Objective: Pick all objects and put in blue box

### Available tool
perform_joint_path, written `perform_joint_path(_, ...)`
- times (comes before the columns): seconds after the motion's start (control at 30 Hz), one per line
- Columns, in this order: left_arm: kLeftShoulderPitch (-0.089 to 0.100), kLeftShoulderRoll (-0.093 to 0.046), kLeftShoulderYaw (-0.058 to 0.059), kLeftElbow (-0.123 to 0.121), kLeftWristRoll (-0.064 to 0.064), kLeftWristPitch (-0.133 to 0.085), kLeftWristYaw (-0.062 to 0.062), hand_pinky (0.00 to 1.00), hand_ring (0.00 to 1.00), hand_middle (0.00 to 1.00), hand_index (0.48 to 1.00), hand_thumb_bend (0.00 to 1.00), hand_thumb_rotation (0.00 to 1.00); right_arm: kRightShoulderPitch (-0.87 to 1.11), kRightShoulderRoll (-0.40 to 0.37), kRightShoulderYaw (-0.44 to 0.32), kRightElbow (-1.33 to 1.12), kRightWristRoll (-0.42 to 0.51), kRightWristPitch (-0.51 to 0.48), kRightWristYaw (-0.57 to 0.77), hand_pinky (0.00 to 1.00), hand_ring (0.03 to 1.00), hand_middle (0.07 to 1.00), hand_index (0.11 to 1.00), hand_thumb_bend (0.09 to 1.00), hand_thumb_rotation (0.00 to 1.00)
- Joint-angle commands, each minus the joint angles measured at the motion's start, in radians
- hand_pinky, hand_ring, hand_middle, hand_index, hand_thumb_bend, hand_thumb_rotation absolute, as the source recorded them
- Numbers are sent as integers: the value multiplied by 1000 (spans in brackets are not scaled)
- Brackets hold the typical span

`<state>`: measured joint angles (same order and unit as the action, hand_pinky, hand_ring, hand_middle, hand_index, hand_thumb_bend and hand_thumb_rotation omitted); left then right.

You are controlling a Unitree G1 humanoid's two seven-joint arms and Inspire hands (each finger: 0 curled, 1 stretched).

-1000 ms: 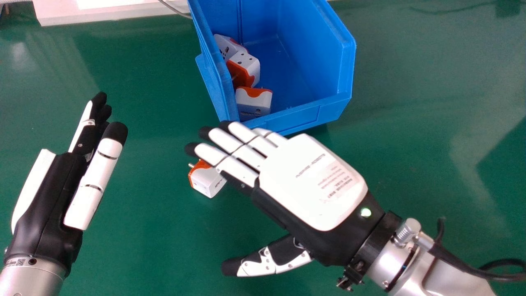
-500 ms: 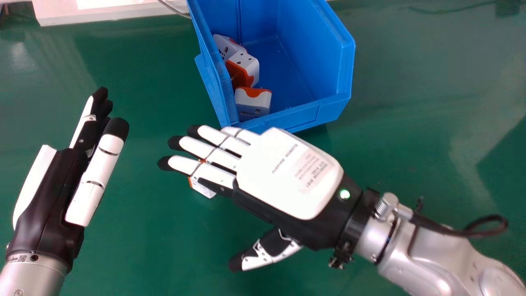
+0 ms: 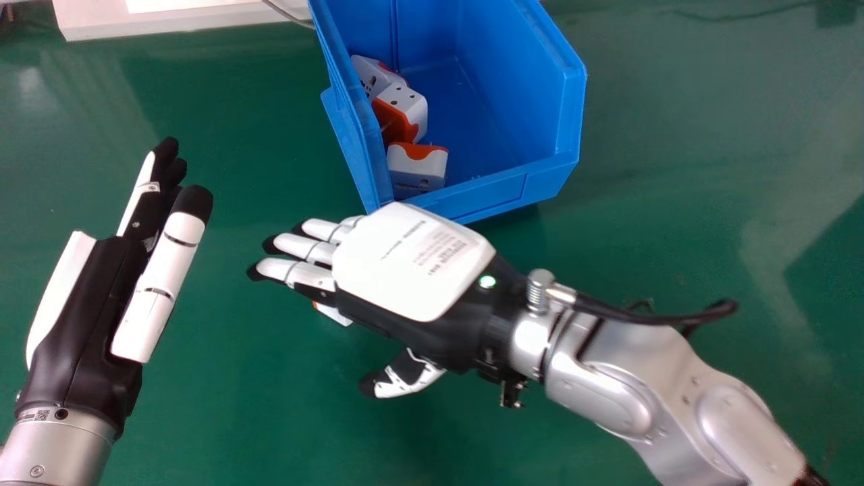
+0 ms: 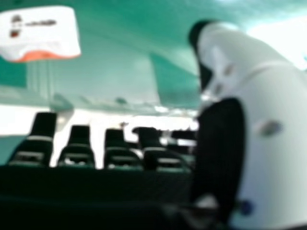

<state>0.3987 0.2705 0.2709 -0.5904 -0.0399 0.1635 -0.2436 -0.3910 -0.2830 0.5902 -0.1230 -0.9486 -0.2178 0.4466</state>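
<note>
In the head view my right hand [image 3: 412,263] is palm down in front of the blue box [image 3: 486,196], fingers extended to the left and thumb apart. Under it, mostly covered, lies a white and orange plug adapter [image 3: 335,314] on the green table. The right hand view has this adapter [image 4: 41,33] apart from my open right hand [image 4: 218,148]. Inside the box, along its left wall, rest several adapters, among them one [image 3: 416,169] near the front. My left hand [image 3: 84,324] is held at the left, its fingers straight and nothing in it.
The green table [image 3: 236,418] extends around the box and under both hands. A white object [image 3: 169,19] with a grey cable [image 3: 287,13] beside it stands at the back left, left of the box.
My right hand has moved left over the table and now covers more of the loose adapter, with more of its forearm in view. My left hand has shifted slightly forward.
</note>
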Motion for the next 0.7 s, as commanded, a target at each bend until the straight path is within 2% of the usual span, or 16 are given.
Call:
perform_joint_path(0.0,-12,6,0,-3,1,-6,4,1000,1000,1000,1000,516,1000,-42,18,14,2,-15,17,20,866,959,983,939,267,2)
perform_joint_path(0.2,-21,9,-5,6,2,-7,4,1000,1000,1000,1000,519,1000,-116,46,65,82,-66,42,57,871,962,994,950,326,0)
perform_joint_path(0.4,-26,12,-6,10,-1,-5,2,1000,1000,1000,1000,515,1000,-182,66,97,157,-97,41,51,884,967,994,950,346,152)
perform_joint_path(0.47,-25,13,-7,11,-1,-6,1,1000,1000,1000,1000,512,1000,-209,77,114,195,-118,42,35,888,970,995,950,355,178)
perform_joint_path(0.67,-23,13,-12,11,3,-8,4,1000,1000,1000,1000,506,1000,-274,93,144,259,-183,55,8,914,977,999,948,461,219)
